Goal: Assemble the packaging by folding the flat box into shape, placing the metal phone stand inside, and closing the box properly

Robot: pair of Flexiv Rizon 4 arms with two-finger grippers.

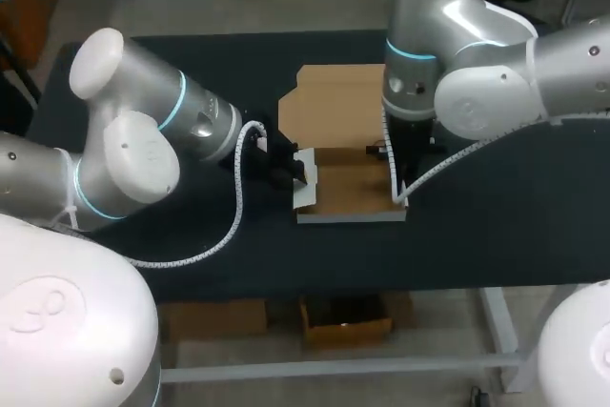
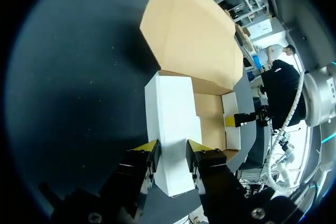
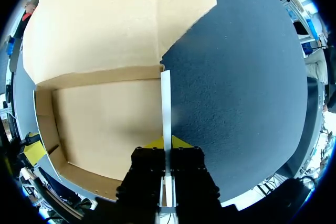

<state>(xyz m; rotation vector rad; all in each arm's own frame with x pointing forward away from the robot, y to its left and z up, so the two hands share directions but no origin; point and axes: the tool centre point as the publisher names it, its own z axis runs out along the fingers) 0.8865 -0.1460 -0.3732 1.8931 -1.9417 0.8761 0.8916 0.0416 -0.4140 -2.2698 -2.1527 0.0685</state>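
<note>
The box (image 1: 348,188) sits in the middle of the surface (image 1: 496,226), its brown lid (image 1: 334,102) lying open toward the far edge. The right jaws pinch its thin right wall (image 3: 166,103). The left jaws straddle the white left wall (image 2: 170,119), seemingly gripping both faces.

box (image 1: 353,188) right wall (image 3: 166,98) near end buried in right gripper (image 3: 167,142), lid (image 3: 115,19) far edge cut off by rim, white left wall (image 2: 173,114) edges covered by left gripper (image 2: 172,150), contact there unclear
</note>
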